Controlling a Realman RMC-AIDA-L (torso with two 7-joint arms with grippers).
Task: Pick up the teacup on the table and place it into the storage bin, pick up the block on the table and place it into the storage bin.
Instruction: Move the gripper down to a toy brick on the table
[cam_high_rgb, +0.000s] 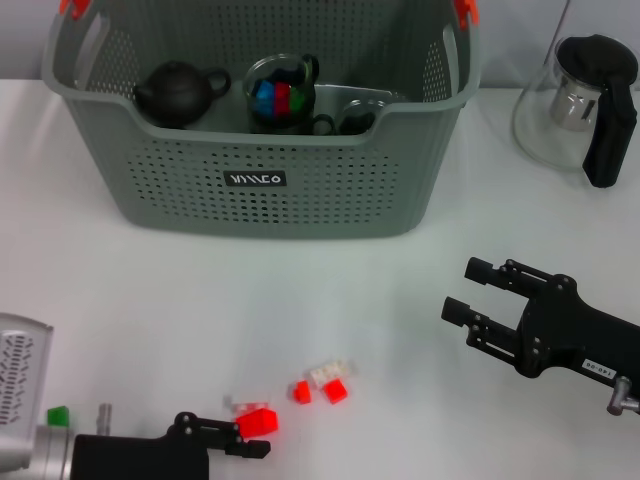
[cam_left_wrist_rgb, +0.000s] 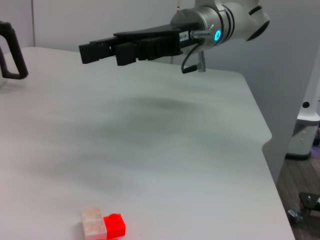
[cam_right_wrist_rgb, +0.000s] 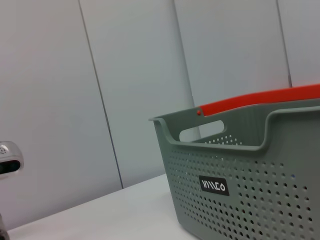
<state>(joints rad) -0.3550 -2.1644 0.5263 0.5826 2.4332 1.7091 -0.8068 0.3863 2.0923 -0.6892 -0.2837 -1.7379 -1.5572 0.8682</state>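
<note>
Your left gripper (cam_high_rgb: 262, 436) at the table's (cam_high_rgb: 150, 290) near edge is part open at a red block (cam_high_rgb: 257, 421) for the storage bin (cam_high_rgb: 260, 190) by the far edge, while your right gripper (cam_high_rgb: 465, 290) waits with spread fingers near the right edge.

White table (cam_high_rgb: 150, 290) bears storage bin (cam_high_rgb: 260, 190), pitcher (cam_high_rgb: 580, 105), blocks (cam_high_rgb: 322, 382).

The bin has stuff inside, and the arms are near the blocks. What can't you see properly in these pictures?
- Bin: the front wall hides its floor in the head view; the right wrist view shows only the outside.
- Glass cup: colourful pieces inside, too small to name.
- Left gripper: at the red block on the head view's bottom edge; a grip cannot be told.
- Pitcher: partly cut off by the right edge.
- Right gripper: hangs over the table, fingers open.
</note>
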